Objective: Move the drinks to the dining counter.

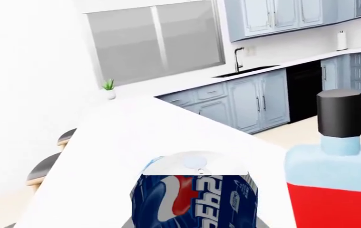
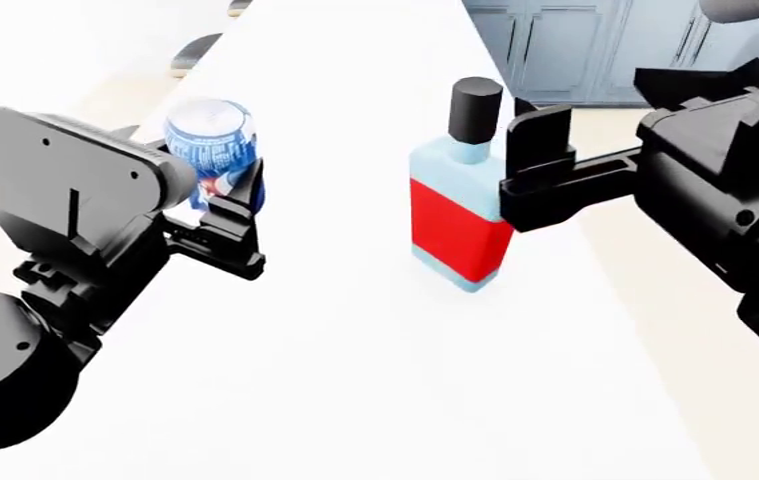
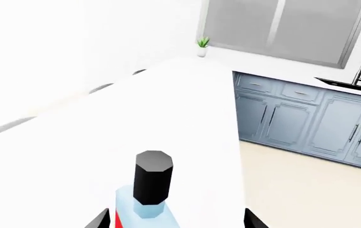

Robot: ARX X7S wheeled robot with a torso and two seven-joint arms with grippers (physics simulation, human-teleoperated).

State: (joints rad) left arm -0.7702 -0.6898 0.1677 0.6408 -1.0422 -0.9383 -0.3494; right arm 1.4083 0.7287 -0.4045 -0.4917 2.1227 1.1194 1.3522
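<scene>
Left side first: left tool (image 2: 236, 215) sits around the Pepsi can (image 2: 211, 142), dark fingers either side of the lower body, so it reads as closed on the can; whether the can's base touches the white table (image 2: 379, 380) or hangs just above it cannot be told from the head view. Left wrist view shows the can close up, silver top and logo facing the camera, over the same white surface, with round grey stools (image 1: 43, 168) along its edge, so this looks like the dining counter. Judgement on the can: light, thin-walled, smooth and round; it likely dents under a hard squeeze and can spin or slip in the pads, so mid-body across the width, moderate force, seems the right hold. Centre: the light-blue bottle (image 2: 459, 215) stands upright on the table, red label toward the head camera, black cap (image 2: 474, 108) on top. Right: right tool (image 2: 519, 170) is open just right of the bottle's upper body, one finger near its right side, the other farther right; it is not around the bottle, so it does not grip. Judgement on the bottle: taller, flat-sided, heavier if full, prone to tipping; grip the flat faces below the shoulder, not the narrow neck.
</scene>
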